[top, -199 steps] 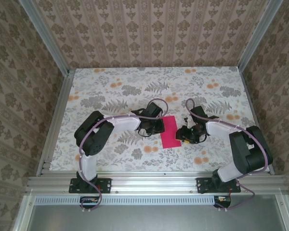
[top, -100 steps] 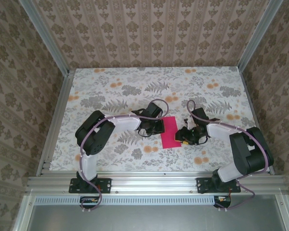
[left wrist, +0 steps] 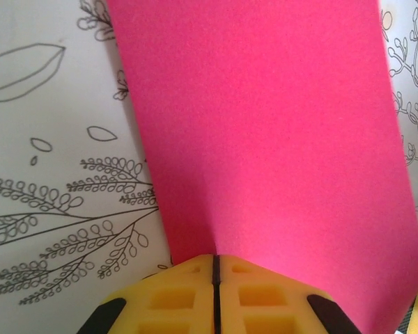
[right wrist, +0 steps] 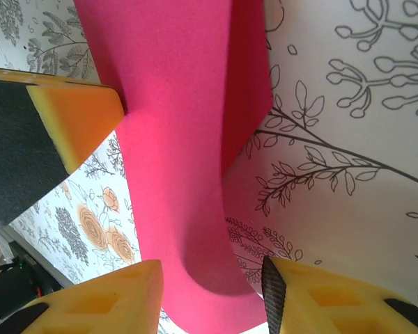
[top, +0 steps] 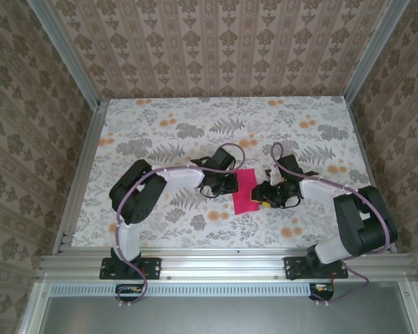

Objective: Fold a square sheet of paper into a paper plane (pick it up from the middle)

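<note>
The square sheet of paper is sitting near the middle of the floral-print table, between the two arms, and it is not lying flat. In the right wrist view, one side is lifting and rolling over into a soft curl.

The left gripper is pinching the sheet's near edge. Its yellow foam pads are pressing together, with the paper running out from the seam between them. The right gripper is standing part-way apart, its jaws straddling the rolled-over side without flattening it.

This is looking like the first fold taking shape, so the folding is only just beginning. To do it well, the left pinch should be acting as a fixed anchor while the right gripper is carrying its side across. Edge needs to be meeting edge squarely before anything is pressed. Paper this thin is likely to be skewing or buckling under any tug, so the move should be going low and slow. The curl should be pressed into a crease only once the edges are lining up.
</note>
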`<action>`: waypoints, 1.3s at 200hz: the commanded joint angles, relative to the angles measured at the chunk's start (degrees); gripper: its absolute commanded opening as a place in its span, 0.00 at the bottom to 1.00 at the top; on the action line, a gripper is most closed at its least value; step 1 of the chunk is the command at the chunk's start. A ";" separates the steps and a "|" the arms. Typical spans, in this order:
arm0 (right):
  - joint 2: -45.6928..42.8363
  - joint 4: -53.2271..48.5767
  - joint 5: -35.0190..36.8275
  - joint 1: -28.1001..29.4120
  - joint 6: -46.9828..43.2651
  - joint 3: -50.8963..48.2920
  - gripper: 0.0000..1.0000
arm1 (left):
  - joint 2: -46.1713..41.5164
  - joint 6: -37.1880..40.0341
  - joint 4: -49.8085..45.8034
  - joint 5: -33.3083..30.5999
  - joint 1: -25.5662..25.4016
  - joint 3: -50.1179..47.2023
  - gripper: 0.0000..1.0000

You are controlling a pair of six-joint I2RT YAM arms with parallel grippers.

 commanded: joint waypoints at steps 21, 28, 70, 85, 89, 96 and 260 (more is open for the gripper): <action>0.65 0.90 -2.47 -1.78 0.23 2.20 0.44 | 2.34 2.94 -3.25 0.30 -0.57 1.78 0.09; 0.94 0.87 -2.70 -2.13 0.02 2.56 0.44 | 2.51 3.04 -3.31 0.22 -0.77 1.86 0.09; 2.73 0.26 -5.19 -3.39 -2.03 4.40 0.44 | 2.81 3.79 -4.48 -0.18 -1.06 2.30 0.09; 3.71 -0.18 -5.93 -3.55 -2.52 4.97 0.41 | 2.82 4.24 -4.96 -0.40 -1.07 2.61 0.09; 3.89 -0.08 -5.97 -3.55 -2.56 5.05 0.41 | 2.83 4.54 -5.01 -0.34 -1.16 2.72 0.09; 4.29 0.08 -6.20 -3.62 -2.58 5.06 0.41 | 2.76 4.97 -5.24 -0.36 -1.12 2.96 0.09; 13.78 -3.51 -8.50 -5.45 -6.78 11.57 0.13 | 2.61 9.95 -8.65 -0.23 -1.20 6.25 0.11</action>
